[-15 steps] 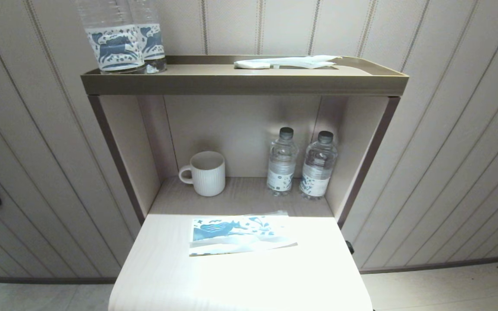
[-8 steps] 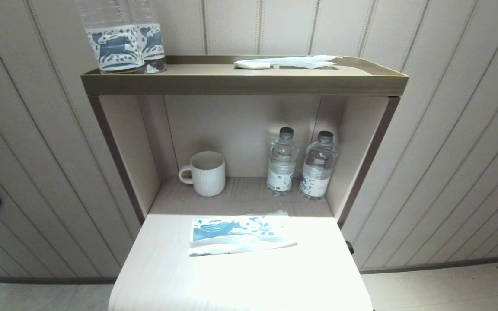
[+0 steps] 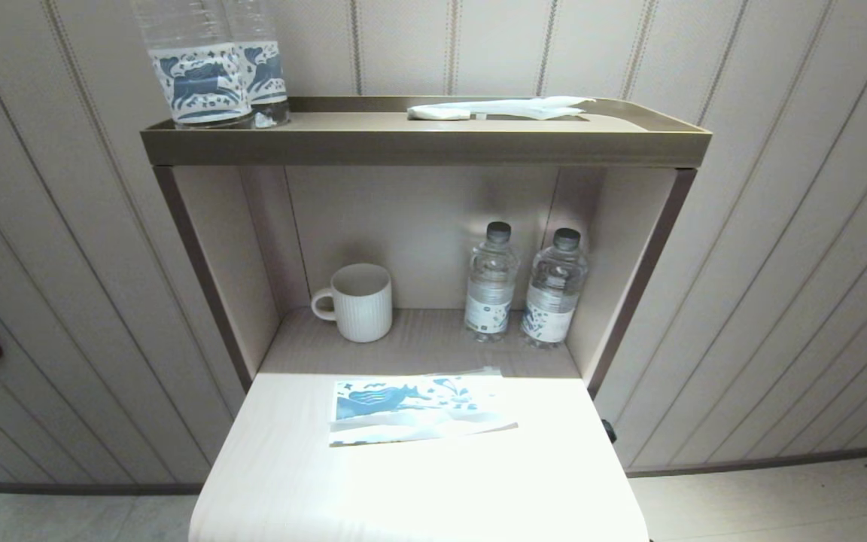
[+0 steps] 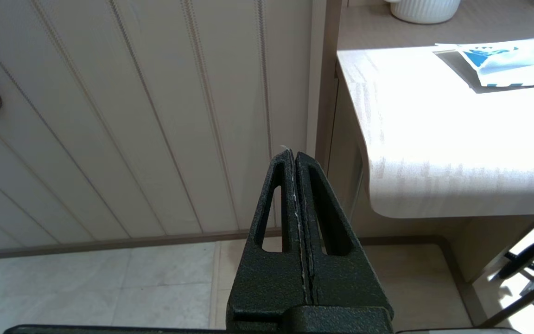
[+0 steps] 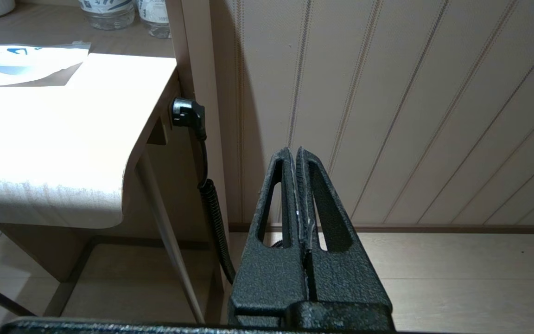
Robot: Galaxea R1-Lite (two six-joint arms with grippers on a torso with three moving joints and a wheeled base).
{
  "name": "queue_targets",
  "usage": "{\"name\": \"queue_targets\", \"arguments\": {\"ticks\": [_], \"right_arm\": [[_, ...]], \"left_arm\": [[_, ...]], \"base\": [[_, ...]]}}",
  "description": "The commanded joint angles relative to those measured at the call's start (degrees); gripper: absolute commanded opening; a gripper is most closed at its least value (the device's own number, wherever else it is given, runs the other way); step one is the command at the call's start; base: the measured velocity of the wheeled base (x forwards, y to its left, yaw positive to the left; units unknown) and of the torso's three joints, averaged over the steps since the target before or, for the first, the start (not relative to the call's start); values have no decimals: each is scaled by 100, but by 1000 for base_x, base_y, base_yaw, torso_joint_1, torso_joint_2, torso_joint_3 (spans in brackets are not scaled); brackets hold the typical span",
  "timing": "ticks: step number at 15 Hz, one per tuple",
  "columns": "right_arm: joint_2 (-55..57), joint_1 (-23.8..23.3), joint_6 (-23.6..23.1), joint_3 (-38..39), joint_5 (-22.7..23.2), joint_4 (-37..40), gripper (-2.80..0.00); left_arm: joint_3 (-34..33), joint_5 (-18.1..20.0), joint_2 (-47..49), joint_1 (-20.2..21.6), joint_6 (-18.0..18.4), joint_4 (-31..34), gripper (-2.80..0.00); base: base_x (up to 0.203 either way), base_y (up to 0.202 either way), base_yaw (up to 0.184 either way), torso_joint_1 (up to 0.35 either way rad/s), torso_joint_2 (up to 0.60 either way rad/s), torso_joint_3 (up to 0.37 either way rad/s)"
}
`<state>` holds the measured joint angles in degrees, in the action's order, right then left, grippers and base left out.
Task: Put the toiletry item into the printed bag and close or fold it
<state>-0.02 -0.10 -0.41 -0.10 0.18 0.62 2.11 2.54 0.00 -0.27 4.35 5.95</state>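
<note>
1. The left gripper (image 4: 294, 155) hung low beside the worktop's (image 3: 433, 482) left edge, above the tiled floor (image 4: 109, 287), its fingers pressed together and holding nothing; only the left wrist view showed it.
2. The right gripper (image 5: 293, 150) hung likewise off the worktop's right edge, fingers together and empty, facing the panelled wall (image 5: 410, 116). Only the right wrist view showed a black plug (image 5: 187, 113) and a ribbed cable (image 5: 216, 222) running down just beside the worktop's right side.
3. The head view showed neither arm.
4. The printed bag (image 3: 415, 410) lay flat near the middle of the worktop towards its back, long side across, with the blue horse at its left end. Each wrist view caught only one end of it.
5. The toothbrush could not be made out on the worktop or at the bag.
6. Behind the bag, on the lower shelf, a ribbed white mug (image 3: 358, 302) stood to the left and two small capped bottles (image 3: 524, 286) stood side by side to the right, well apart from the mug.
7. Farthest, on the top tray (image 3: 418, 147), two clear bottles with blue horse labels (image 3: 215, 75) stood touching at the left corner, and a flat white wrapped packet (image 3: 501, 109) lay across the right half. Only the head view showed this tray.
</note>
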Motion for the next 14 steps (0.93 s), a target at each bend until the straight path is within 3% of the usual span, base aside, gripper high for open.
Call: {"name": "queue_targets", "arguments": {"ticks": [1,14], "right_arm": [[2,5,-67,9,-18,-10,-280],[2,4,41,10,-62,-1,-280]], "left_arm": [[0,1,9,0,4,3,-280],[0,1,9,0,4,3,-280]], "base": [[0,0,0,0,0,0],[0,0,0,0,0,0]]}}
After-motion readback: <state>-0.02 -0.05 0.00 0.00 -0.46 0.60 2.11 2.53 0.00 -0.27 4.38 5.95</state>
